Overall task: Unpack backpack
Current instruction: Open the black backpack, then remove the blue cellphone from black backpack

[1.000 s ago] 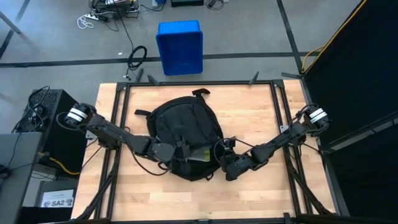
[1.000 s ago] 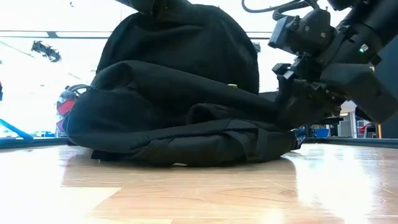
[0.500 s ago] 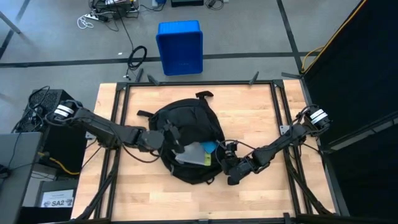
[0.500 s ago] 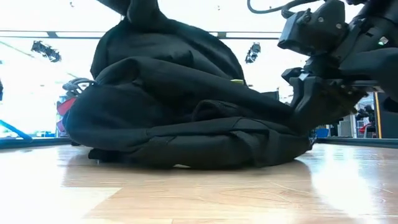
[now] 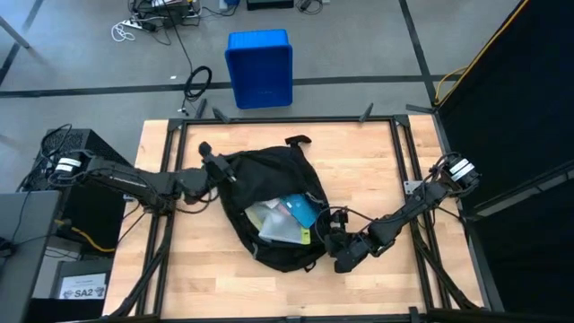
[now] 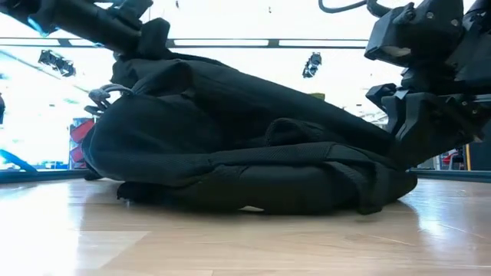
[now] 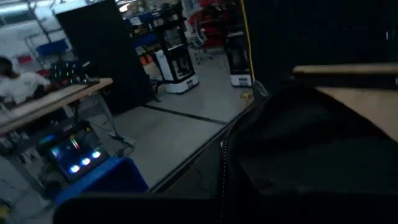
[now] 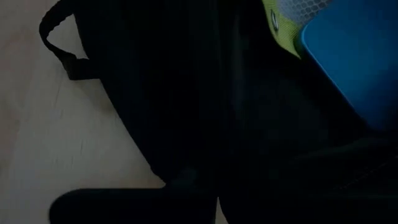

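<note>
The black backpack (image 5: 269, 211) lies on its side in the middle of the wooden table, its main opening facing up. Inside show a blue flat item (image 5: 300, 211), a grey-white item (image 5: 272, 222) and a yellow-green edge (image 5: 303, 237). My left gripper (image 5: 215, 168) is shut at the backpack's far left edge, where it holds the opened flap. My right gripper (image 5: 334, 240) is shut at the backpack's near right rim, pointing slantwise down. The right wrist view shows black fabric, the blue item (image 8: 354, 56) and a strap loop (image 8: 59, 43). My left gripper holds the backpack's opened flap at its far left edge (image 6: 157, 46), coming in roughly level from the table's left. The flap is raised and drawn away from the opening, while the backpack's body rests on the table. One layer or several, I cannot tell. My right gripper meets the backpack's near right rim (image 5: 323, 244), slanting down from the table's right. Black fabric and the gripper's own body hide the place of contact, so the kind of hold does not show. That end of the backpack stays on the table (image 6: 383, 192).
A blue plastic bin (image 5: 258, 67) stands on the floor beyond the table's far edge. Black frame rails (image 5: 170, 179) run along the table's left and right sides. Bare wood (image 5: 269, 287) lies in front of the backpack.
My left gripper has gone toward the table's left and far edge with the flap, rolling as it went. The backpack's top has been drawn open, so the blue, grey-white and yellow-green items now show. The backpack's body has slid slightly toward the near right, my right gripper with it.
</note>
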